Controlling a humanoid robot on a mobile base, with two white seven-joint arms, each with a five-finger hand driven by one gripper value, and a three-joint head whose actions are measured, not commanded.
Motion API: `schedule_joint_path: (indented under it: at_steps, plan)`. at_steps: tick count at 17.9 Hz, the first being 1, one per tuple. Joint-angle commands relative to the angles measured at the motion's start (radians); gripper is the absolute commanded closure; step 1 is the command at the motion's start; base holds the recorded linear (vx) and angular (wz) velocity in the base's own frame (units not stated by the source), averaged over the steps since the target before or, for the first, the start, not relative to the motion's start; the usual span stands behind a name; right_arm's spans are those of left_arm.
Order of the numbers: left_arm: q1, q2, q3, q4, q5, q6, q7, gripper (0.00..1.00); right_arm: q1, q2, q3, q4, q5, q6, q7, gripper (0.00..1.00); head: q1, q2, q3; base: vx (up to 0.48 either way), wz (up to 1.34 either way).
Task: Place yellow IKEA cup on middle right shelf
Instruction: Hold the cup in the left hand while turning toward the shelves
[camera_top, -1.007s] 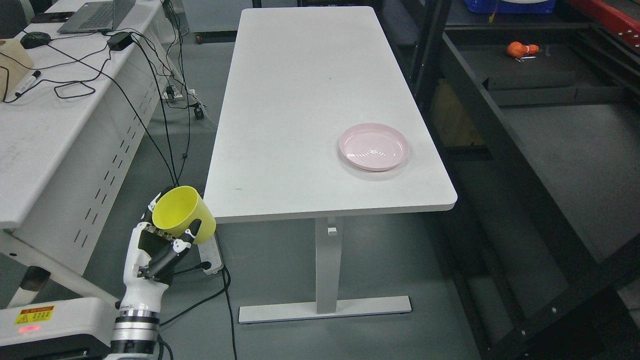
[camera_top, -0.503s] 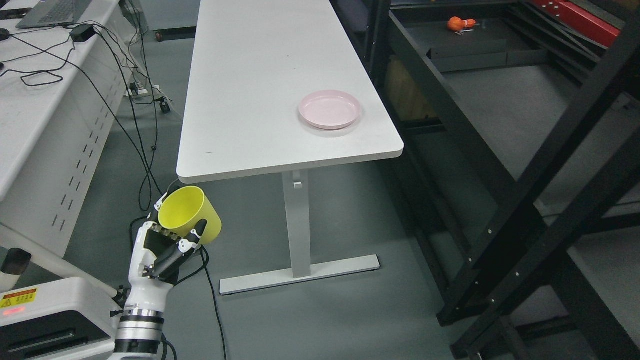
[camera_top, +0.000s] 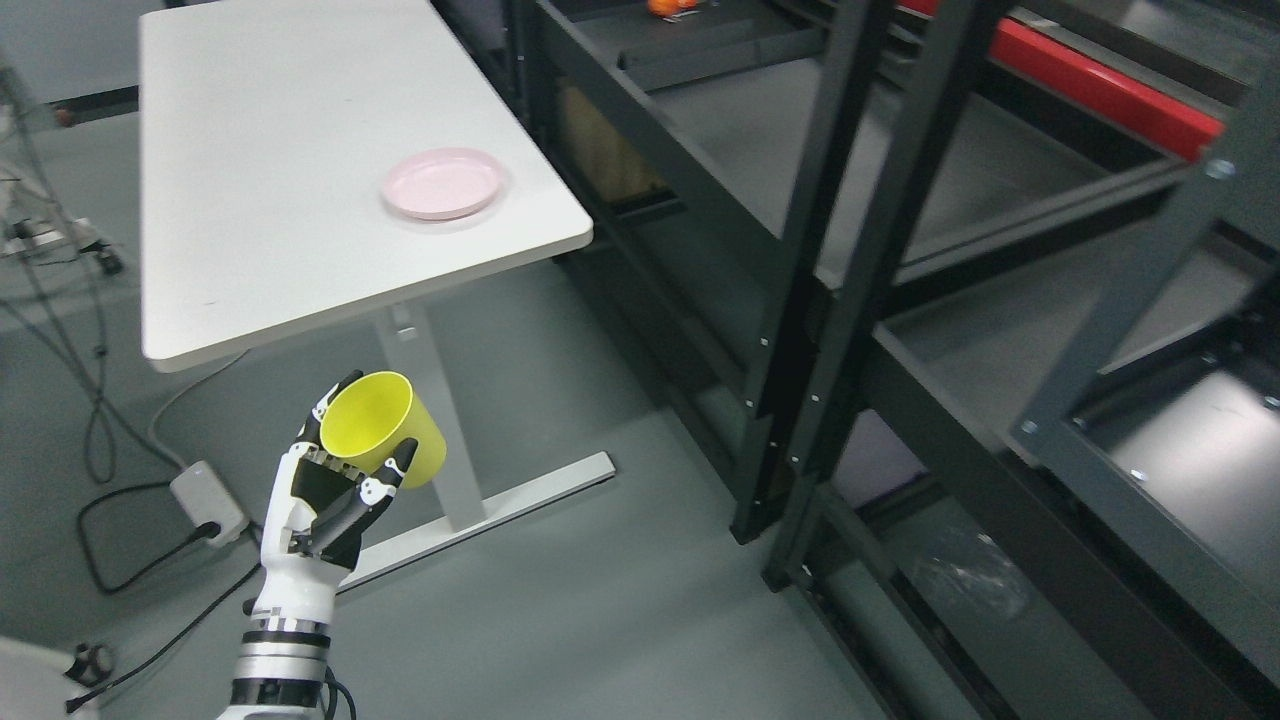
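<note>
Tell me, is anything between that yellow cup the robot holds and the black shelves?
In the head view, grey floor and the white table's leg and foot separate the yellow cup, gripped by the left hand, from the black shelves. The white table's foot reaches partway across.

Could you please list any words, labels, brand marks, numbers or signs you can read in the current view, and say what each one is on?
None: no readable text shows anywhere in the head view.
yellow cup, held in the left hand: no brand mark or print visible on the side shown.
pink plate, white table, dark shelving: plain, no labels or signs visible.
</note>
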Motion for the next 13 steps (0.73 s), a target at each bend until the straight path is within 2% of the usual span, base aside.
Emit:
schedule_joint_path:
  at_steps: [1,6,13]
  plan:
    - [0.021,0.018,-0.003,-0.001,0.000,-0.003,0.000,0.99,0.014,-0.017,0.017,0.000,-0.025,0.001,-0.001,0.01,0.0000,0.000,0.000,-0.241,-0.75]
    - [0.021,0.018,-0.003,-0.001,0.000,-0.003,-0.002,0.99,0.014,-0.017,0.017,0.000,-0.025,0.001,-0.001,0.01,0.0000,0.000,0.000,-0.139,-0.92]
    - [0.021,0.018,-0.003,-0.001,0.000,-0.005,-0.002,0.99,0.014,-0.017,0.017,0.000,-0.025,0.001,-0.001,0.01,0.0000,0.000,0.000,-0.024,-0.80]
